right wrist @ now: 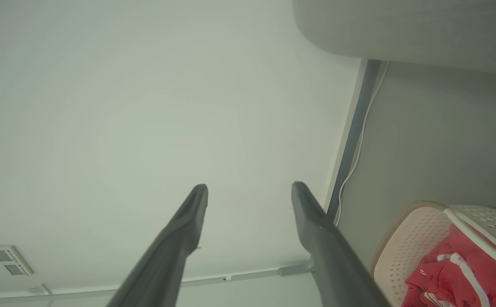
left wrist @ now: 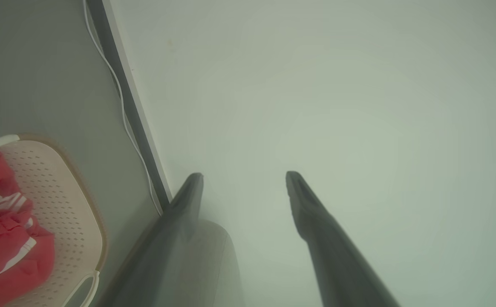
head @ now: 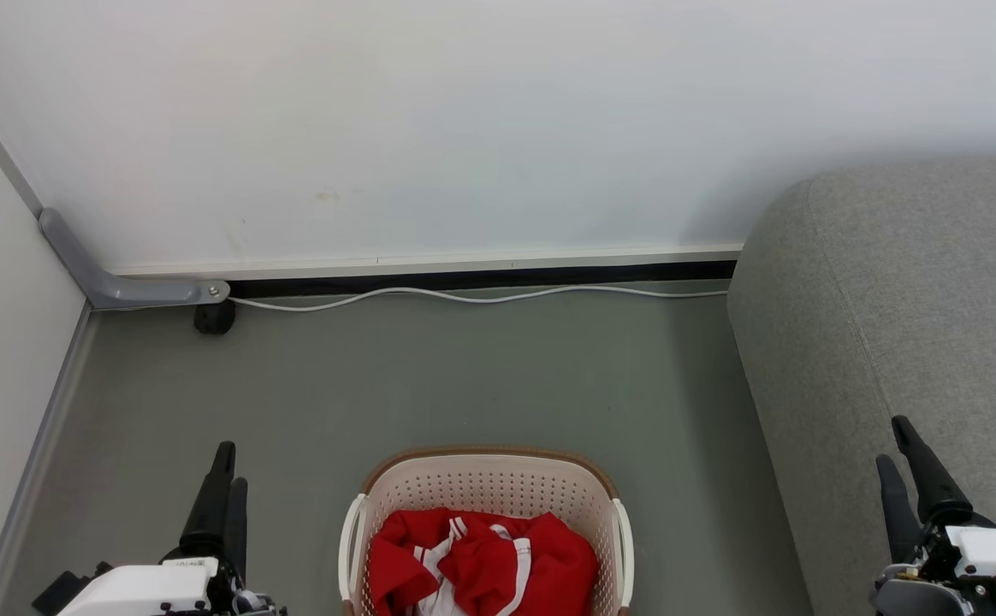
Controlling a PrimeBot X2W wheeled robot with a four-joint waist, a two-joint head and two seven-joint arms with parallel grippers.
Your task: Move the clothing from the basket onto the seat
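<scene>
Clothing lying bunched in basket, bottom centre; looking soft, light, floppy. Pinching raised red fold probably working best. Left gripper, right gripper both hanging spread, empty.

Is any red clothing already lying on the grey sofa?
No, the red white-striped clothing lies inside the cream perforated plastic basket, apart from the grey woven-fabric sofa.

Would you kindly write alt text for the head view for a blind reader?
Red clothing lies in a cream laundry basket on the grey floor, between the left gripper and right gripper; a grey sofa stands right.
</scene>
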